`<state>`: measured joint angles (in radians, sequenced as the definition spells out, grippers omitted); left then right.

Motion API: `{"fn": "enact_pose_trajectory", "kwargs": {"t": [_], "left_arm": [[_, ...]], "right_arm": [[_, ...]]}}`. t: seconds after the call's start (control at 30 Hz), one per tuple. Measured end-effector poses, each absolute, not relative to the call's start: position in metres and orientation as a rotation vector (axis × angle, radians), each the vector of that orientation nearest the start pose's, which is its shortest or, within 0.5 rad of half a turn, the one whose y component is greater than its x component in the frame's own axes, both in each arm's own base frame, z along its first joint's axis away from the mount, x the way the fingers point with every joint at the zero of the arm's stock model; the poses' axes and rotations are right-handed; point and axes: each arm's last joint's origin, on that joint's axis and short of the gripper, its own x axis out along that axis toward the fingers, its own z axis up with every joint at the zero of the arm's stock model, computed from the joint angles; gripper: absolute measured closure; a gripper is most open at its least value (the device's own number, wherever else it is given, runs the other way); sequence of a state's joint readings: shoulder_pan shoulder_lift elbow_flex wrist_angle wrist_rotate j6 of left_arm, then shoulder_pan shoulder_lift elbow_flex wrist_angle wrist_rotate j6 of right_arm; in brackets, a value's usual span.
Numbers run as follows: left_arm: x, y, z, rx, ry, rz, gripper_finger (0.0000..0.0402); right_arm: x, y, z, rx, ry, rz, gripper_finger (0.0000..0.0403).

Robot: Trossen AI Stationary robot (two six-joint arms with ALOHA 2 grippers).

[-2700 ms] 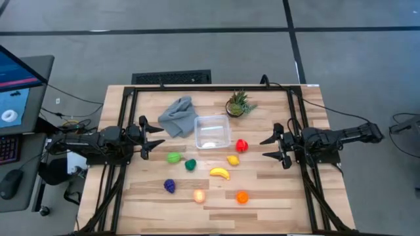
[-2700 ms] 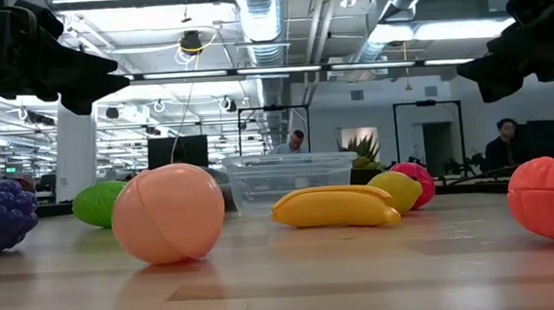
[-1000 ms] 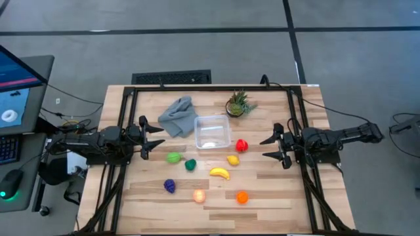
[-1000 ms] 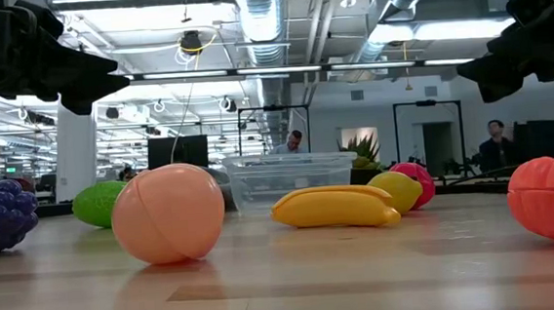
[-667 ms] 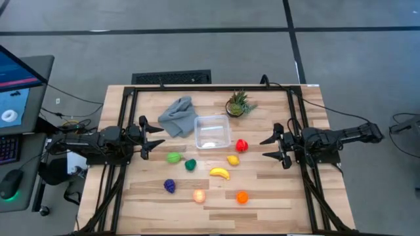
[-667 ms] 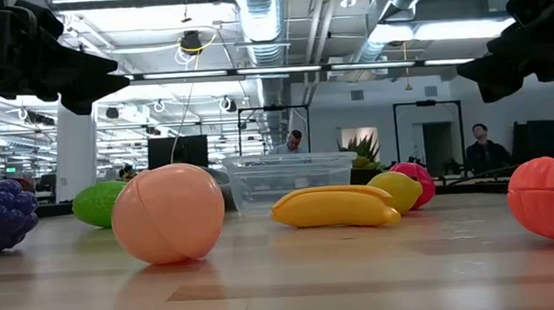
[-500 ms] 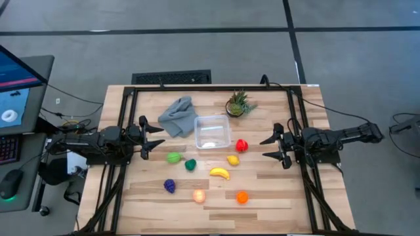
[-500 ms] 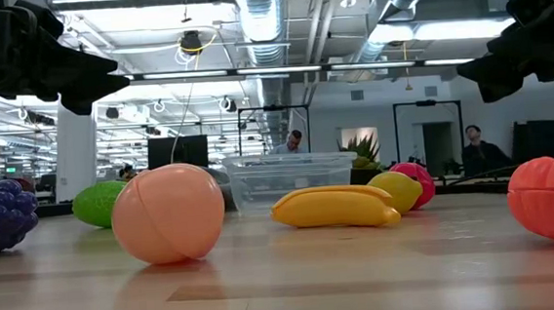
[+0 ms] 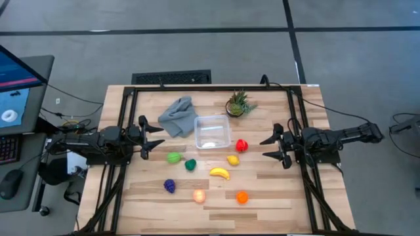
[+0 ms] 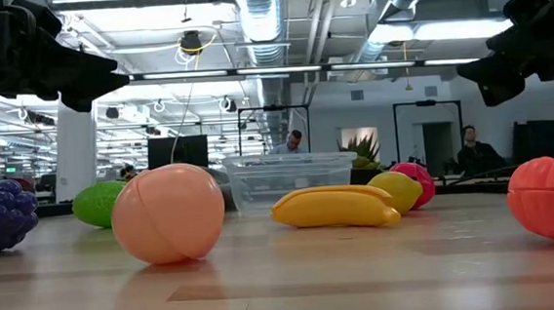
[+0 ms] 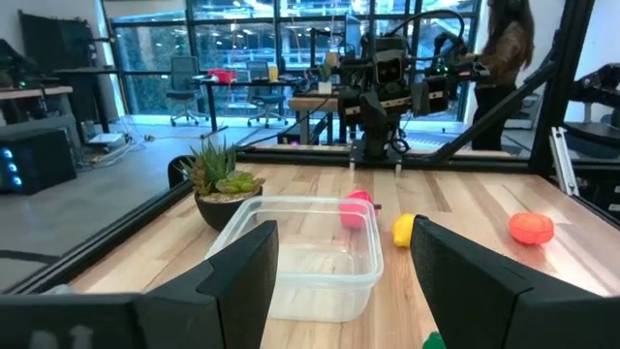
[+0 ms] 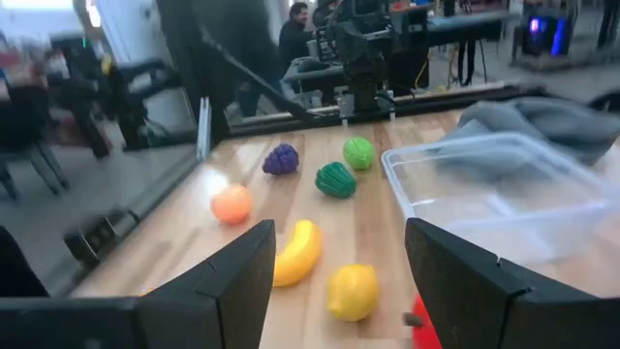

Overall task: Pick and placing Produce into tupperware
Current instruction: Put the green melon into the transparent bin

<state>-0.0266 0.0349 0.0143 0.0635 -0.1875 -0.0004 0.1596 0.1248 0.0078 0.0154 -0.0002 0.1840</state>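
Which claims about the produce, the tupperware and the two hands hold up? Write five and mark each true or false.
1. The tupperware holds no produce. True.
2. The banana lies inside the tupperware. False: it lies on the table, nearer the front edge than the tupperware.
3. The left hand grips the purple fruit. False: it is open at the table's left side, holding nothing.
4. The right hand is open and empty. True.
5. The grey cloth covers the potted plant. False: they sit apart, either side of the tupperware.
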Motion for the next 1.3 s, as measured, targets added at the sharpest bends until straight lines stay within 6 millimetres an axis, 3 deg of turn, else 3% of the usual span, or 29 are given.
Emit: {"fn": "enact_pose_trajectory", "kwargs": {"t": [0.1, 0.37, 0.47, 0.63, 0.77, 0.9, 1.1, 1.3], "left_arm": [[0.099, 0.003, 0.172, -0.086, -0.057, 0.159, 0.0176], [0.098, 0.003, 0.172, -0.187, -0.058, 0.178, 0.0176], [0.098, 0.003, 0.176, -0.307, -0.115, 0.168, 0.0176], [0.095, 0.003, 0.194, -0.453, -0.304, 0.106, 0.0176], [0.086, 0.000, 0.216, -0.343, -0.502, -0.046, 0.0176], [0.075, -0.001, 0.246, -0.255, -0.615, -0.069, 0.0176], [0.066, -0.001, 0.292, -0.178, -0.489, -0.035, 0.0176], [0.081, -0.001, 0.324, -0.123, -0.151, 0.013, 0.0176]], "right_arm": [[0.103, 0.017, 0.158, 0.268, 0.119, 0.145, 0.0148], [0.103, 0.017, 0.157, 0.279, 0.132, 0.142, 0.0148], [0.103, 0.017, 0.160, 0.349, 0.108, 0.142, 0.0148], [0.102, 0.013, 0.187, 0.476, -0.179, 0.147, 0.0148], [0.096, 0.011, 0.208, 0.426, -0.402, 0.202, 0.0148], [0.090, 0.012, 0.229, 0.367, -0.473, 0.250, 0.0148], [0.086, 0.012, 0.266, 0.319, -0.370, 0.239, 0.0148], [0.094, 0.015, 0.306, 0.226, -0.195, 0.220, 0.0148]]}}
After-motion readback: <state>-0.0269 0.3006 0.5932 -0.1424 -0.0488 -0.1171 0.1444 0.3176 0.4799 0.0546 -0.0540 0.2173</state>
